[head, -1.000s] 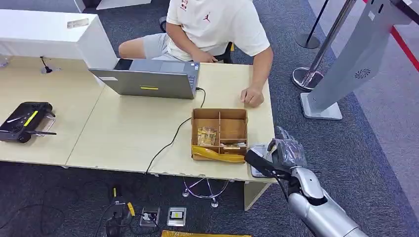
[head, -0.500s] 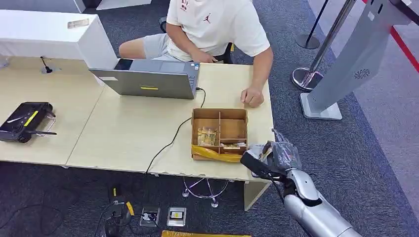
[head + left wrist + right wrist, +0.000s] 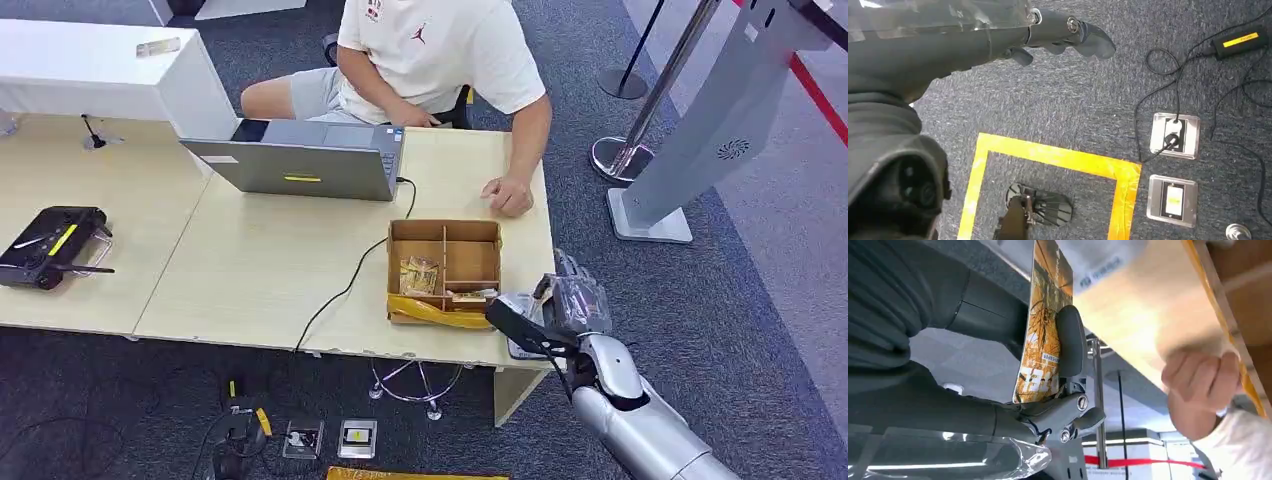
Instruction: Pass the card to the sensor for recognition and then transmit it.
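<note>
At the near right corner of the light wooden table [image 3: 250, 270], the head view shows the right hand [image 3: 553, 315] raised at the table's edge, just right of a brown compartmented cardboard box [image 3: 444, 271]. Directly under the hand a small grey-white sensor [image 3: 521, 322] lies on the tabletop beside the box. The card itself is too small to make out from here. A yellow strip [image 3: 440, 316] lies along the box's near side. A black cable [image 3: 350, 285] runs from an open laptop [image 3: 300, 160] at the far side to the table's near edge. A person in a white shirt [image 3: 440, 50] sits behind the laptop, one hand [image 3: 507, 196] resting on the table just beyond the box. A black device [image 3: 52, 246] sits on the left table.

From the left wrist, the left hand [image 3: 998, 37] hangs over dark carpet, its fingers [image 3: 1083, 37] stretched out and holding nothing. Below are a yellow tape outline [image 3: 1058, 160] and two metal floor sockets [image 3: 1174, 165].

From the right wrist, the right hand pinches the card [image 3: 1043, 335], printed orange and gold, between its thumb [image 3: 1070, 345] and the fingers behind it. The card stands edge-on close to the table's edge, with the person's hand visible nearby.
</note>
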{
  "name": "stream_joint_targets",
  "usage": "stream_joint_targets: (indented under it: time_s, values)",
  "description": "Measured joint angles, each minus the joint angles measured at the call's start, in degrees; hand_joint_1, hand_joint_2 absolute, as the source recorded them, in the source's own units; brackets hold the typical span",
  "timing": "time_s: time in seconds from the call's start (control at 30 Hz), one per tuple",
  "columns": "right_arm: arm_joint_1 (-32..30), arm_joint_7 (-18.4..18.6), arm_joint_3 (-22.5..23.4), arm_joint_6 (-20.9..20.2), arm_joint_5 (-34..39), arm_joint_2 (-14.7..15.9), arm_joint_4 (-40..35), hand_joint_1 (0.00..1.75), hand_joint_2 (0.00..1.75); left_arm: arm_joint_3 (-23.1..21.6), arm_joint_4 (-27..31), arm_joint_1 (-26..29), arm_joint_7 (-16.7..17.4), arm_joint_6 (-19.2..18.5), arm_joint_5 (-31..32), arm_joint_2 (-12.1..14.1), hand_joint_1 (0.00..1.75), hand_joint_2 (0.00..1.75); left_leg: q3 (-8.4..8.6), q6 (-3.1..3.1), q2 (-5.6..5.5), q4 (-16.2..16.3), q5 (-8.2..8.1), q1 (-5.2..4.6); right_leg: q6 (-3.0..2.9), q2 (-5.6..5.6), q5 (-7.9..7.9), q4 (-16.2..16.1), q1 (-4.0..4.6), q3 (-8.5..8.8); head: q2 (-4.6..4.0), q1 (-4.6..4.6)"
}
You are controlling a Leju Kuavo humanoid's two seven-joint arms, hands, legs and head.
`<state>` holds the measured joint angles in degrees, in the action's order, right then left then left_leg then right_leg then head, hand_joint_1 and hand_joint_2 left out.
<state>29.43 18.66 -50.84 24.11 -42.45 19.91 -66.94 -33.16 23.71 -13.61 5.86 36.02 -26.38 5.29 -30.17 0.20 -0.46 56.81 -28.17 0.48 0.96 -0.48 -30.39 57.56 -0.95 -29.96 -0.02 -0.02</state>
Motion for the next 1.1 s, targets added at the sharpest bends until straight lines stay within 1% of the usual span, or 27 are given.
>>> stream_joint_targets:
  time_s: [0.17,0.37,0.43,0.53,0.6,0.77,0.9,1.03,1.1]
  values:
    - [3.74,0.33,1.51,-0.07,-0.96,0.99,-2.58,1.75,1.75,0.0,0.09,-0.06,0.0,-0.04,-0.28,0.0,0.0,0.0,0.0,0.0,0.05,0.0,0.0,0.0,0.0,0.05,0.0,0.0,0.0,-0.01,0.0,0.02]
    - [8.63,-0.2,2.51,-0.61,-2.32,1.03,-4.72,1.75,1.75,-0.13,0.09,-0.24,0.0,-0.3,0.09,0.0,0.0,0.0,0.0,0.0,0.1,0.01,0.0,0.0,0.0,0.06,0.0,0.01,0.0,-0.03,0.0,0.0]
    - [9.81,-0.04,2.58,-1.72,-2.58,1.03,-5.29,1.75,1.75,-0.22,0.09,-0.59,0.59,-0.72,1.42,-0.02,0.0,0.0,0.01,0.0,0.1,0.01,0.0,0.0,0.0,0.05,0.0,0.01,0.01,-0.03,0.0,0.02]
    - [11.21,0.13,2.56,-4.22,-3.24,1.03,-5.69,1.75,1.75,-0.63,0.09,-1.73,2.58,-1.36,3.52,-0.11,0.0,0.0,-0.01,0.0,0.09,0.01,0.0,0.0,0.0,0.04,0.01,0.02,0.0,-0.01,0.0,0.02]
    - [12.3,-0.72,2.38,-5.68,-3.28,0.88,-5.66,1.75,1.75,-0.68,0.09,-2.37,3.19,-1.86,4.13,-0.2,0.0,0.0,-0.03,0.0,0.09,0.0,0.0,0.0,-0.02,0.07,0.02,0.03,0.0,-0.01,0.0,0.02]
    - [16.12,-3.19,1.77,-7.54,-3.85,-1.38,-3.48,1.75,1.75,-1.03,0.09,-3.54,3.78,-2.84,4.85,-0.52,0.0,0.0,-0.03,0.0,0.09,0.0,0.0,0.0,-0.02,0.08,0.03,0.04,0.01,-0.03,0.0,0.02]
    - [18.3,-3.85,1.27,-7.94,-4.29,-3.43,-1.27,1.75,1.75,-1.11,0.09,-3.8,4.09,-3.04,5.12,-0.7,0.0,0.0,-0.03,-0.01,0.09,0.0,0.01,0.02,-0.02,0.06,0.02,0.04,0.02,-0.03,0.0,0.0]
    - [20.75,-5.18,0.41,-9.33,-4.42,-5.97,2.19,1.75,1.75,-1.66,0.09,-4.09,4.55,-3.17,6.1,-0.72,0.0,0.0,-0.07,-0.02,0.08,0.0,0.01,0.04,-0.02,0.03,0.02,0.05,0.04,-0.03,0.0,0.02]
    - [22.54,-6.14,-0.64,-9.77,-4.55,-7.76,4.81,1.75,1.75,-1.75,0.07,-4.33,4.83,-3.15,6.19,-0.85,0.0,0.0,-0.07,-0.03,0.08,0.0,0.02,0.04,-0.02,0.04,0.02,0.05,0.05,-0.03,0.0,0.04]
